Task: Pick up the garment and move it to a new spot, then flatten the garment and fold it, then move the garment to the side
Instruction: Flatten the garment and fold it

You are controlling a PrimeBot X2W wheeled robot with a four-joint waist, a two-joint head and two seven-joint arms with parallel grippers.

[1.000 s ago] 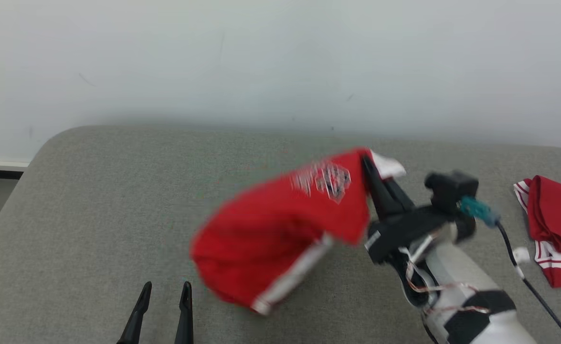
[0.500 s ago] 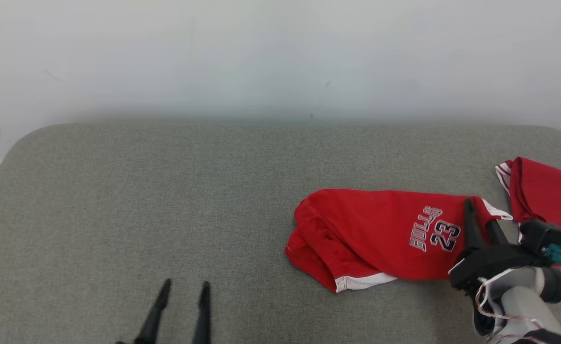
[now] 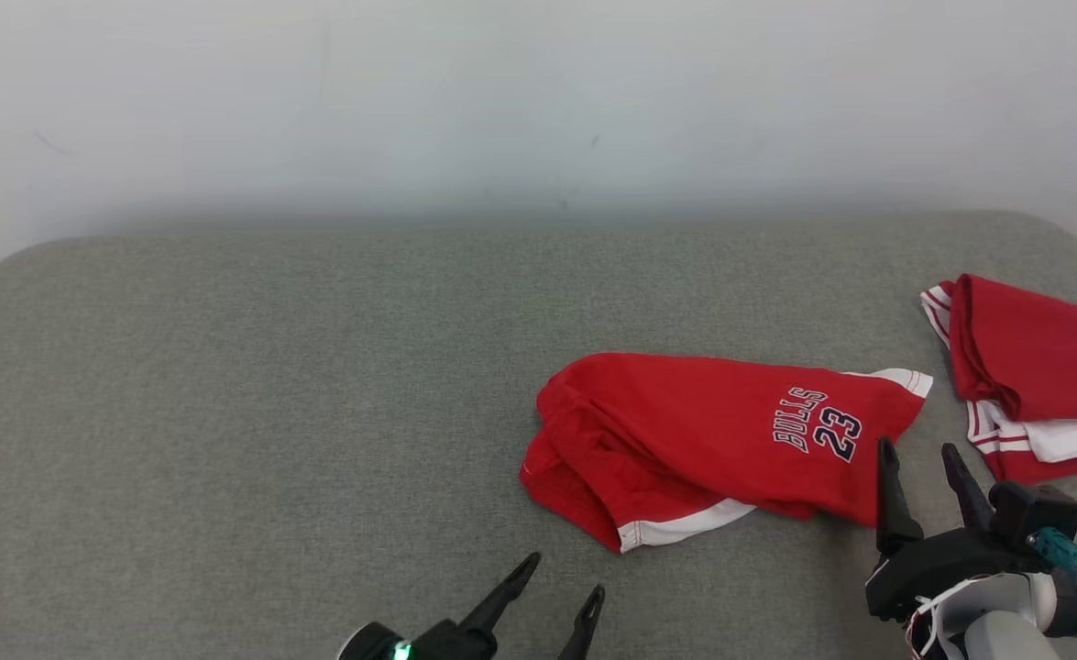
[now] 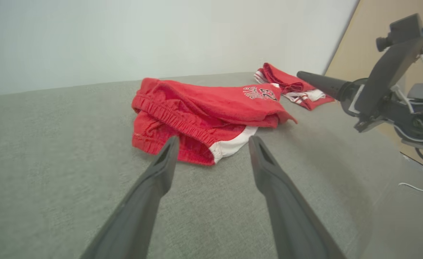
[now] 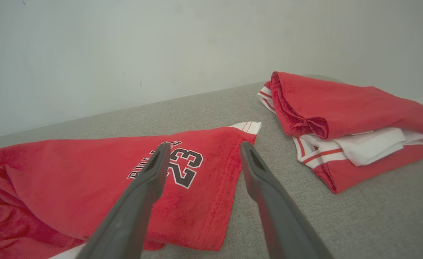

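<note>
Garment [image 3: 703,440] lies just past both your end effectors, so read outward from the near edge. In the head view your left end effector [image 3: 566,574] sits at about 6 o'clock, low over the grey worktop [image 3: 226,412]. Its two dark fingers are spread apart with nothing between them, and they point toward 1 o'clock at the bunched end of the garment. Your right end effector [image 3: 917,445] is at about 4 o'clock, fingers likewise wide apart and empty. One fingertip is at the garment's right-hand hem, close to the "BULLS 23" print; whether it touches the cloth you cannot tell.

Next out, the garment itself is a pair of red shorts with white trim, lying loose on the worktop right of centre. The elastic waistband end is rumpled and doubled over toward 9 o'clock. The printed leg lies flatter, its white-edged corner pointing toward 3 o'clock. It is neither smoothed out nor folded.

Farther off at 3 o'clock, by the worktop's right edge, a second red-and-white pile [image 3: 1033,367] lies folded, with a strip of bare worktop between it and the shorts. At 12 o'clock a pale wall [image 3: 501,92] stands behind the worktop.
</note>
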